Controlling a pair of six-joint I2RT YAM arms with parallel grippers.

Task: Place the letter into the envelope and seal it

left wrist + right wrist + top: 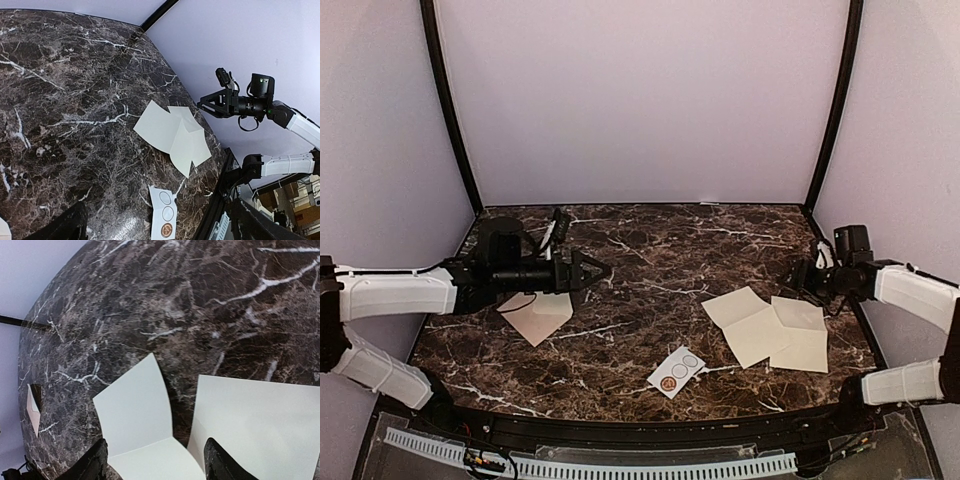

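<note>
The letter (768, 326), a cream creased sheet, lies partly unfolded on the right of the marble table (650, 250). Its panels curl up a little in the right wrist view. My right gripper (800, 282) hovers at the letter's far edge, its fingers (95, 462) apart with the paper (136, 405) below them and nothing pinched. The pinkish-tan envelope (536, 316) lies at the left, partly under my left arm. My left gripper (598, 270) is open above the table, right of the envelope and empty.
A small white card printed with circles (676, 371) lies near the front edge, between envelope and letter. Pale walls close the table at the back and sides. A black rail (620, 425) runs along the front edge.
</note>
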